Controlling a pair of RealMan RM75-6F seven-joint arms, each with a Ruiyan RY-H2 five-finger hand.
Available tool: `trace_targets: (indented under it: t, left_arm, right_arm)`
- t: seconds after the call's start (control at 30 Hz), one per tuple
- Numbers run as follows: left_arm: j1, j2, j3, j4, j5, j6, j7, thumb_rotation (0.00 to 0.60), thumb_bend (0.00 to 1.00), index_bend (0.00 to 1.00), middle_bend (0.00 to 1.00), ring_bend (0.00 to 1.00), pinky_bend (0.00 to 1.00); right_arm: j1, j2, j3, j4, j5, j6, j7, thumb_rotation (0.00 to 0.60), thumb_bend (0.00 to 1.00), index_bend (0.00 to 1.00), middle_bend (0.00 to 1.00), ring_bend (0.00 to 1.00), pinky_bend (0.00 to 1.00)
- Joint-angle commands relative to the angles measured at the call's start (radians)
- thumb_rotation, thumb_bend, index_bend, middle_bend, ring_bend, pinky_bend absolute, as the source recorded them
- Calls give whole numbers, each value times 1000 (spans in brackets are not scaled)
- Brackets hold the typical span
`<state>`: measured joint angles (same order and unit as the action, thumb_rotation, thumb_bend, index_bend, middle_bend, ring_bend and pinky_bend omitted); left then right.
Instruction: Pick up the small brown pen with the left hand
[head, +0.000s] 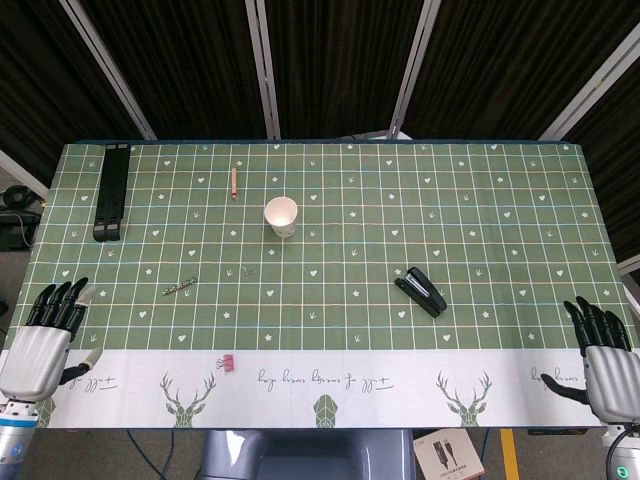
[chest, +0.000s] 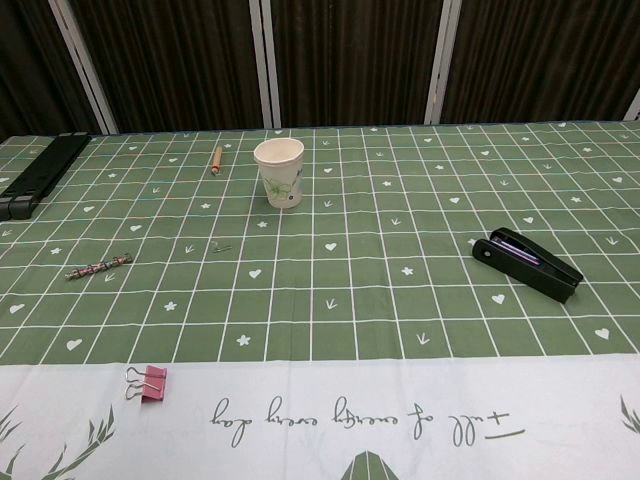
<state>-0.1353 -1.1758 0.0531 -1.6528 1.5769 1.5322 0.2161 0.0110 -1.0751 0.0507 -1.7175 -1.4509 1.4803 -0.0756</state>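
Head view puts the small brown pen (head: 234, 182) flat on the green checked tablecloth (head: 500, 220) in the far left part of the table, lying nearly straight away from the robot, untouched. In the chest view the same pen (chest: 216, 159) sits just left of the paper cup (chest: 279, 172), apart from it. The cup (head: 281, 217) stands upright, nearer the robot than the pen. A long black stand (head: 112, 190) lies along the far left edge. Nearer the robot, a thin patterned pen (head: 180, 288) lies slanted, with a small metal clip (head: 246, 270) to its right. A pink binder clip (head: 229, 363) rests on the white border strip, and a black stapler (head: 421, 291) lies right of centre.

The left hand (head: 45, 335) hovers at the near left corner, well apart from the brown pen, fingers extended and spread, holding nothing. The right hand (head: 606, 357) sits at the near right corner, fingers likewise spread and empty. Neither hand shows in the chest view.
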Motion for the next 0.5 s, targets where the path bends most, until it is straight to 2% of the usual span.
trace_targets:
  t: [0.03,0.23,0.37,0.5]
  left_arm:
    - [-3,-1,-4,-6,-11,-18,12,600,197,0,0,0,0]
    - [-7,-4,-16,-42,-51,-58,37,600,209,7,0,0,0]
    - [-14,-10,-32,-62,-83,-78,62,600,231,91,0,0,0]
    - [-56,-66,-105,-51,-191,-131,147,600,246,209,0,0,0]
  right_arm:
    - [1,2,0,-1,4,-3,-1,600,18,59,0,0,0]
    - [-1,7,-2,-2,2,-2,7,600,17,59,0,0,0]
    - [-2,10,-4,-2,-1,-1,11,600,18,59,0,0,0]
    - [-2,12,-8,-8,-8,-3,11,600,17,60,0,0,0]
